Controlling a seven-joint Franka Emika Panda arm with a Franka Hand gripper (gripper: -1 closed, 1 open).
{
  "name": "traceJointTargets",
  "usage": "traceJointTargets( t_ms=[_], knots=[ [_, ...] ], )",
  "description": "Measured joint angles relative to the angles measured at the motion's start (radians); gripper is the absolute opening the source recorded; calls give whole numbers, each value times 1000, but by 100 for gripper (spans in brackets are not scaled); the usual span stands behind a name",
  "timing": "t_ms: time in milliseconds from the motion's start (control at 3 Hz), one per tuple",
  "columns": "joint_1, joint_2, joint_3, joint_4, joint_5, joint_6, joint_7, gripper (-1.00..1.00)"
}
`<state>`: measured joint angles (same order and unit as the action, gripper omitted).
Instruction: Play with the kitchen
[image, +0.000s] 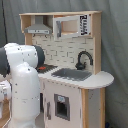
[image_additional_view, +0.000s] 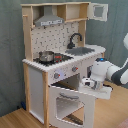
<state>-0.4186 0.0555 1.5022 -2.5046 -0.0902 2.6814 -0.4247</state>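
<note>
the kitchen (image_additional_view: 60, 65) is a big white and wood toy that stands on the floor, and you can see it in both exterior views. its worktop (image_additional_view: 37, 64) runs across the middle.

in the second exterior view the small pot (image_additional_view: 46, 56) sits on the stovetop (image_additional_view: 56, 59), near the worktop's end at the second exterior view's left. the grey sink (image_additional_view: 80, 51) is at the other end of the worktop, and the black faucet (image_additional_view: 75, 38) stands at the back edge, just behind the sink. the hood (image_additional_view: 49, 21) hangs above the stove. the microwave (image_additional_view: 98, 11) is up in the top corner, and its door looks swung open.

the oven door (image_additional_view: 70, 102) is under the worktop's front edge. it is partly open and swings out sideways. the gripper (image_additional_view: 90, 84) is at the top edge of that door, on the second exterior view's right side. i cannot tell if its fingers are apart, together, or holding the door, and i cannot tell if it touches the door at all.

in the first exterior view the robot arm (image: 22, 80) fills the first exterior view's left and hides part of the stove and the left of the front.

i think the play is part way along. the oven door looks half done, so it could swing open more or be pushed shut. the pot and the faucet look like nobody is playing with them yet.
</note>
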Motion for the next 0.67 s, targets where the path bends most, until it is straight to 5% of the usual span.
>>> traceJointTargets(
  t_ms=[667],
  knots=[
    [0, -29, 79, 2, -3, -17, 185, -100]
  ],
)
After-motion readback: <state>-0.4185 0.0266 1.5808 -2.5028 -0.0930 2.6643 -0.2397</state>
